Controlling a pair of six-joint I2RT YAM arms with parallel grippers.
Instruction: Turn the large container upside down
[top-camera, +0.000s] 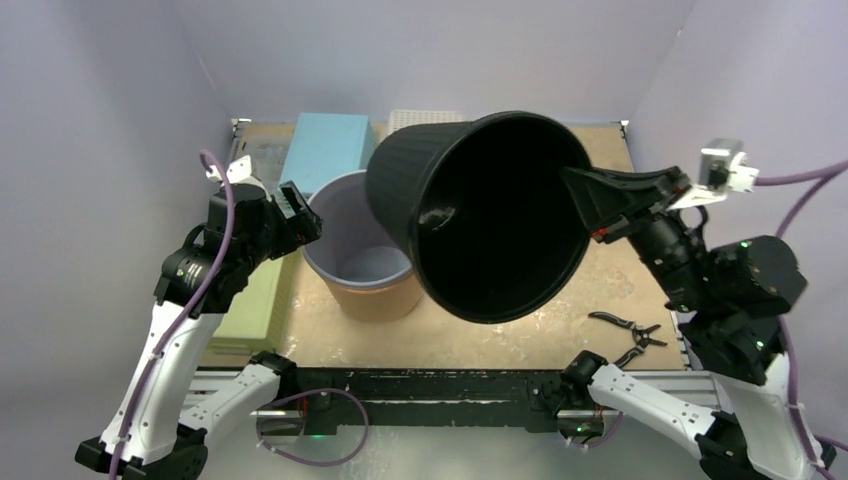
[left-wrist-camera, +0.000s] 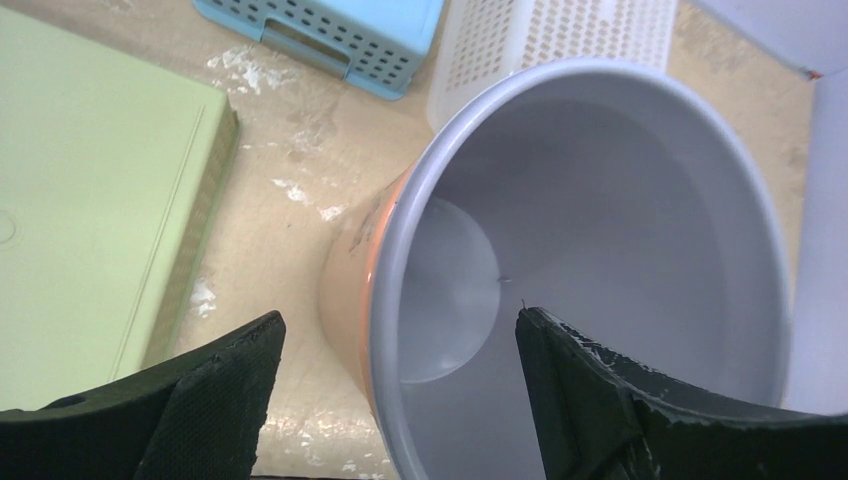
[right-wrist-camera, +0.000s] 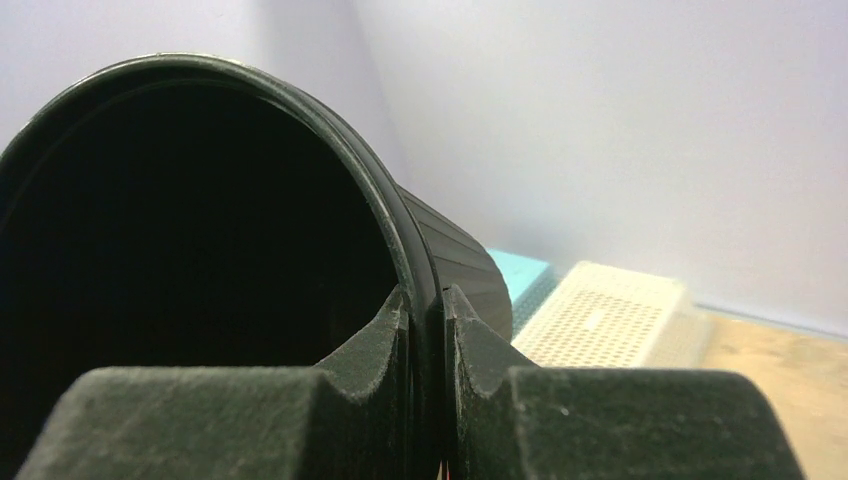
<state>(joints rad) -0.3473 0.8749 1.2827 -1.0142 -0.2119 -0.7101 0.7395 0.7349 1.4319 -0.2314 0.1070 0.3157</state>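
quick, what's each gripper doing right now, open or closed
left gripper: open, holding nothing
right gripper: closed on the black bin, jaws pinching its rim

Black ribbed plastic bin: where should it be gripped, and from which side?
Pinch the black ribbed plastic bin by its thin rim, one finger inside, one outside, from its right side, as the right gripper does. The body is wider than the jaws; only the rim offers a pinchable edge.
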